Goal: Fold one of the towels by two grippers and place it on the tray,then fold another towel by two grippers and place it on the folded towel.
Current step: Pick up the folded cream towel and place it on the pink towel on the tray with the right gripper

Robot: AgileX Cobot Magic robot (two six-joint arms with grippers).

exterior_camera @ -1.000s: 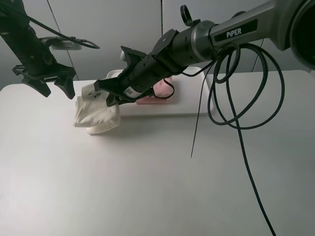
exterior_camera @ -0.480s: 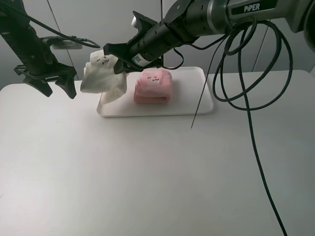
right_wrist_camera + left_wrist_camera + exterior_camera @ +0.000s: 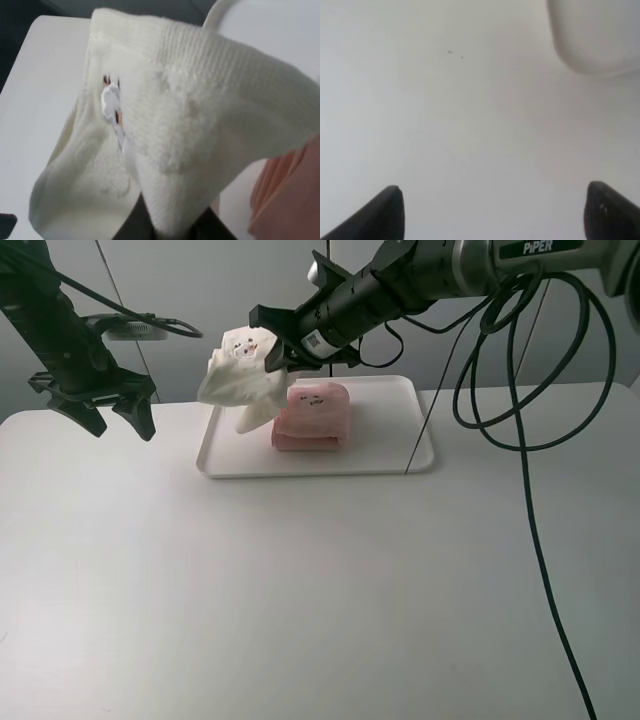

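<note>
From the high camera the whole layout shows: the flat white rectangular plastic tray (image 3: 390,455) sits at the far side of the white table (image 3: 300,590), with the folded pale pink terry towel (image 3: 312,418) lying near its middle. The cream off-white terry towel (image 3: 243,375) hangs in the air over the tray's left end, just beside the pink one and a little above it. The right wrist view fills with that cream towel (image 3: 165,135), showing its ribbed hem and a small embroidered figure, a sliver of pink towel (image 3: 290,200) and the tray's rim (image 3: 220,10). The black right gripper (image 3: 277,352) is clamped narrowly on the cream towel's bunched top. The black left gripper (image 3: 103,405) hovers over the table's left edge, well apart from the tray; its wrist view shows two fingertips (image 3: 385,215) spread wide over bare table, gripping nothing.
</note>
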